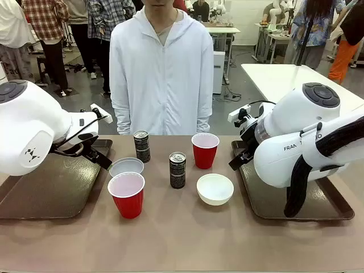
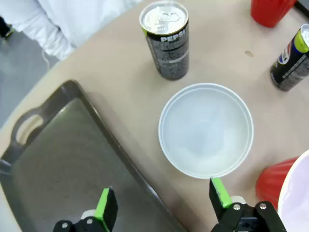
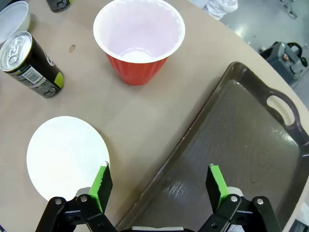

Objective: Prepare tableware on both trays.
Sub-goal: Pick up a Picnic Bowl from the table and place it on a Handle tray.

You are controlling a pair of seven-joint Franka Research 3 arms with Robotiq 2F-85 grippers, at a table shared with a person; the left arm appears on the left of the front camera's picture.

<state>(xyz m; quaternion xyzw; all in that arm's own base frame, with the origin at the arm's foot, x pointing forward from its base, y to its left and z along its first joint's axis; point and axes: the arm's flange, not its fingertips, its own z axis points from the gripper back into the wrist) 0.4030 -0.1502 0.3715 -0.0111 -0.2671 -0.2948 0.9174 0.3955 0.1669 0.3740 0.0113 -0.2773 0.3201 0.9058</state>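
Note:
In the left wrist view my left gripper (image 2: 163, 203) is open and empty, straddling the inner rim of the left tray (image 2: 63, 159), with a white bowl (image 2: 206, 130) just beyond its right finger. A black can (image 2: 166, 38) stands past the bowl. My right gripper (image 3: 159, 186) is also open and empty over the inner rim of the right tray (image 3: 241, 145), the other white bowl (image 3: 65, 154) beside its left finger. A red cup (image 3: 139, 41) and the second can (image 3: 31, 63) stand farther off. The other red cup (image 1: 127, 194) sits near the table's front.
A person in a white zip jacket (image 1: 161, 74) stands at the far edge of the table, hands out of sight. All the tableware is bunched on the tan tabletop (image 1: 182, 239) between the two trays. Both tray floors (image 1: 51, 187) are bare.

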